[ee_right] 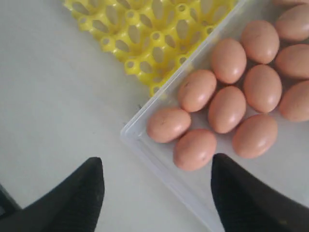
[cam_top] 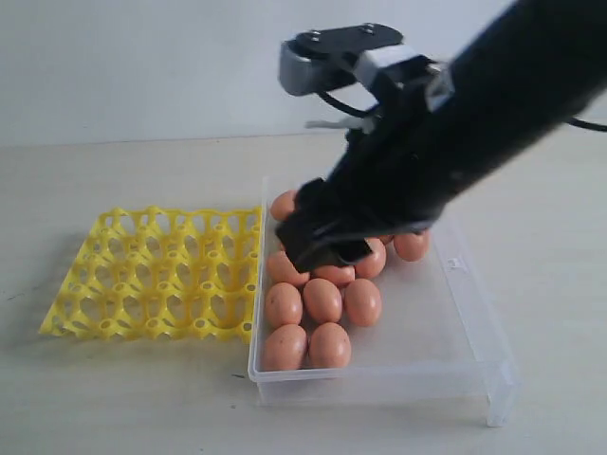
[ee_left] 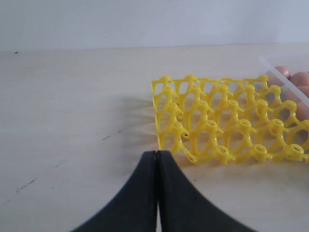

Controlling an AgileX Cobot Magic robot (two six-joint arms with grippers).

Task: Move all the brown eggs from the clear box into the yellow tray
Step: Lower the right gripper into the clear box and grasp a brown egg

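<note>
Several brown eggs (cam_top: pixel 322 300) lie bunched in the clear box (cam_top: pixel 474 313), at the end nearest the yellow tray (cam_top: pixel 156 275). The tray sits just left of the box, and every cup in view holds nothing. My right gripper (cam_top: pixel 322 248) hangs over the eggs. In the right wrist view it (ee_right: pixel 157 166) is open above the box's corner wall (ee_right: pixel 145 145), with the eggs (ee_right: pixel 227 108) below it and nothing between the fingers. My left gripper (ee_left: pixel 157 153) is shut and empty over bare table, short of the tray (ee_left: pixel 227 125). It does not show in the exterior view.
The right arm (cam_top: pixel 493 104) reaches in from the upper right and hides the far eggs. Box and tray stand on a pale table (cam_top: pixel 123 398). The front right part of the box floor (cam_top: pixel 427 322) holds no eggs.
</note>
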